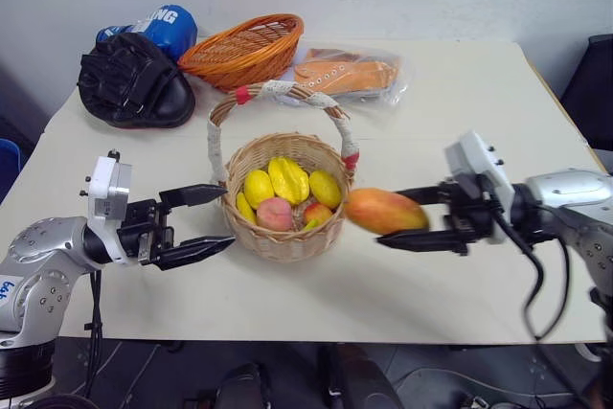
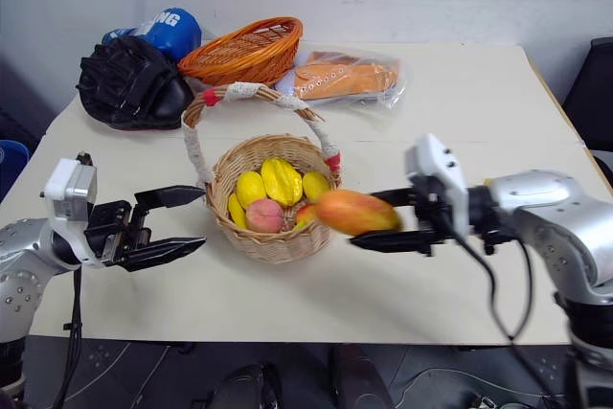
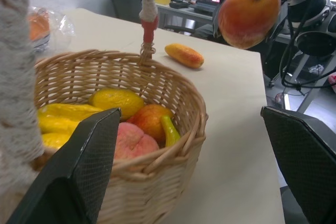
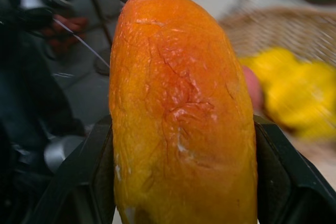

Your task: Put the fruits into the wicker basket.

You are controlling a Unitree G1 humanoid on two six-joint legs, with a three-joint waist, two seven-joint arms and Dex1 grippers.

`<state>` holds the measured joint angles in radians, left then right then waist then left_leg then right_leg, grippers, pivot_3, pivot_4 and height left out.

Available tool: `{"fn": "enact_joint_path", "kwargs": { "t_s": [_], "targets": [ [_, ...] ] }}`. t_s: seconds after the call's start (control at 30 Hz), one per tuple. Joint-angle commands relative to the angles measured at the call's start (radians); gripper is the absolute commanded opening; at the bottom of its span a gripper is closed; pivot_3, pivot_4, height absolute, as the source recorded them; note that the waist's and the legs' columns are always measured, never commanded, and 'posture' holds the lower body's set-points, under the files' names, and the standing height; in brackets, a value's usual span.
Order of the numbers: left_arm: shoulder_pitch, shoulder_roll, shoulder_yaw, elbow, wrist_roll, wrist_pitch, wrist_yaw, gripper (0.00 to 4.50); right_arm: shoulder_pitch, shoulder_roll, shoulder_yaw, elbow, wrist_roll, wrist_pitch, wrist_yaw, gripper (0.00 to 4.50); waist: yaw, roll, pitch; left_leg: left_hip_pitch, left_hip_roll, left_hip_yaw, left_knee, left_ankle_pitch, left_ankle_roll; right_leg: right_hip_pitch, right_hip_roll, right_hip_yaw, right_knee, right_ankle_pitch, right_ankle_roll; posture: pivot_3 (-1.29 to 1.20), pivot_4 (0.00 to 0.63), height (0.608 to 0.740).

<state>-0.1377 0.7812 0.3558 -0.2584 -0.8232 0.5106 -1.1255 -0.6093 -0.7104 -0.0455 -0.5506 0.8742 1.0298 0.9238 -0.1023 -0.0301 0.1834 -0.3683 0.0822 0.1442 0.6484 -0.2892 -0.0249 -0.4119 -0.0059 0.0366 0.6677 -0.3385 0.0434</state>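
the right tool (image 1: 414, 218) is clamping a mango (image 1: 385, 211) btwn its two black fingers, holding it in the air just beside the wicker basket (image 1: 283, 237) on the robot's right, the fruit sitting well above the rim and not yet over the opening. in the right wrist view the mango (image 4: 181, 114) is standing up btwn both fingers, each pressing a flank. the left tool (image 1: 203, 223) is hovering on the other side of the basket, jaws spread wide w/ nothing in them, tips close to the woven wall but apart from it. inside the basket are lying lemons (image 1: 259, 188), a starfruit (image 1: 289, 179), a pink peach (image 1: 275, 214) and a small red-yellow fruit (image 1: 317, 214). the basket is standing upright near the front of the bench (image 1: 460, 112), its white-wrapped handle (image 1: 287, 92) w/ red ends arching over it. a second mango (image 3: 184, 55) is lying on the bench beyond the basket, seen in the left wrist view. at the back of the bench are sitting an orange oval basket (image 1: 244, 48), a bagged orange shoe (image 1: 350, 75), a black pad (image 1: 134, 81) and a blue boxing glove (image 1: 158, 28).
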Motion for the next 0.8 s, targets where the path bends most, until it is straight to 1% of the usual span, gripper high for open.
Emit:
{"fn": "enact_joint_path", "kwargs": {
  "t_s": [0.03,0.1,0.17,0.23,0.3,0.37,0.4,0.5,0.6,0.67,0.73,0.8],
  "targets": [
    [0.001,-0.007,0.029,0.003,0.009,-0.036,0.006,4.5,-0.089,0.118,0.088,-0.009,-0.058,0.07,-0.238,2.67,0.001,0.0,0.0,-0.001,0.0,0.0,0.0,0.001,-0.001,-0.001,0.0,0.0,0.0,0.0,0.0,0.0,0.15,0.74],
    [0.007,-0.013,0.027,0.001,0.012,-0.043,0.012,4.5,-0.139,0.235,0.134,0.055,-0.119,0.086,-0.372,2.67,0.002,0.0,0.0,-0.003,-0.001,0.001,0.0,0.001,-0.002,-0.002,-0.001,0.0,-0.001,0.0,0.0,0.0,0.15,0.74],
    [0.014,-0.02,0.024,-0.009,0.011,-0.047,0.021,4.5,-0.167,0.299,0.179,0.099,-0.194,0.074,-0.454,2.67,0.004,0.0,0.0,-0.004,0.0,0.002,-0.001,0.001,-0.002,-0.004,-0.001,0.0,-0.001,0.0,0.0,0.0,0.15,0.74],
    [0.017,-0.025,0.023,-0.018,0.009,-0.047,0.027,4.5,-0.175,0.324,0.196,0.111,-0.219,0.077,-0.48,3.39,0.012,0.0,0.0,-0.008,0.0,0.002,0.0,0.001,-0.002,-0.007,-0.001,0.0,-0.003,-0.001,0.001,0.0,0.15,0.74],
    [0.019,-0.028,0.021,-0.025,0.005,-0.046,0.032,4.5,-0.174,0.324,0.204,0.101,-0.23,0.07,-0.478,3.9,0.019,0.0,0.0,-0.01,0.0,0.003,-0.001,0.001,-0.001,-0.009,-0.002,0.0,-0.004,-0.001,0.001,0.0,0.15,0.74],
    [0.019,-0.03,0.018,-0.032,-0.001,-0.044,0.034,4.5,-0.158,0.298,0.212,0.073,-0.242,0.037,-0.444,4.48,0.02,-0.001,0.0,-0.017,0.0,0.003,0.001,0.001,-0.001,-0.015,-0.002,0.0,-0.003,-0.001,0.001,0.0,0.15,0.74],
    [0.018,-0.031,0.014,-0.036,-0.003,-0.043,0.034,4.5,-0.144,0.283,0.203,0.055,-0.236,0.017,-0.418,4.48,0.019,-0.001,0.0,-0.02,0.0,0.003,0.002,0.001,-0.001,-0.018,-0.002,0.0,-0.003,0.0,0.001,0.0,0.15,0.74],
    [0.009,-0.034,0.005,-0.043,-0.009,-0.038,0.035,4.5,-0.088,0.235,0.164,0.004,-0.21,-0.04,-0.345,4.48,0.02,-0.001,0.0,-0.02,0.0,0.002,0.002,0.001,-0.001,-0.018,-0.002,0.0,-0.003,0.0,0.002,0.0,0.15,0.74],
    [-0.013,-0.038,-0.02,-0.047,-0.012,-0.037,0.027,4.5,0.078,0.139,0.056,-0.088,-0.123,-0.146,-0.162,4.48,0.027,-0.001,-0.001,-0.02,0.0,0.002,0.002,0.001,0.0,-0.017,-0.001,-0.001,-0.003,0.0,0.002,0.0,0.15,0.74],
    [-0.032,-0.041,-0.038,-0.057,-0.018,-0.033,0.025,4.5,0.204,0.092,-0.046,-0.13,-0.075,-0.199,-0.094,4.48,0.031,-0.001,-0.001,-0.02,-0.001,0.001,0.001,0.0,0.0,-0.015,-0.001,-0.002,-0.005,0.0,0.002,0.0,0.15,0.74],
    [-0.045,-0.043,-0.058,-0.073,-0.027,-0.023,0.018,4.5,0.347,0.088,-0.176,-0.158,-0.043,-0.244,-0.099,4.48,0.034,-0.002,-0.001,-0.02,-0.001,0.001,0.002,0.0,0.001,-0.015,-0.001,-0.001,-0.005,0.0,0.003,0.0,0.15,0.74],
    [-0.06,-0.052,-0.088,-0.097,-0.034,-0.017,0.013,4.5,0.513,0.123,-0.316,-0.16,-0.085,-0.379,-0.081,4.48,0.036,-0.002,-0.001,-0.018,-0.001,0.001,0.002,0.0,0.001,-0.014,-0.001,0.0,-0.005,0.0,0.003,0.0,0.15,0.74]
  ]
}}
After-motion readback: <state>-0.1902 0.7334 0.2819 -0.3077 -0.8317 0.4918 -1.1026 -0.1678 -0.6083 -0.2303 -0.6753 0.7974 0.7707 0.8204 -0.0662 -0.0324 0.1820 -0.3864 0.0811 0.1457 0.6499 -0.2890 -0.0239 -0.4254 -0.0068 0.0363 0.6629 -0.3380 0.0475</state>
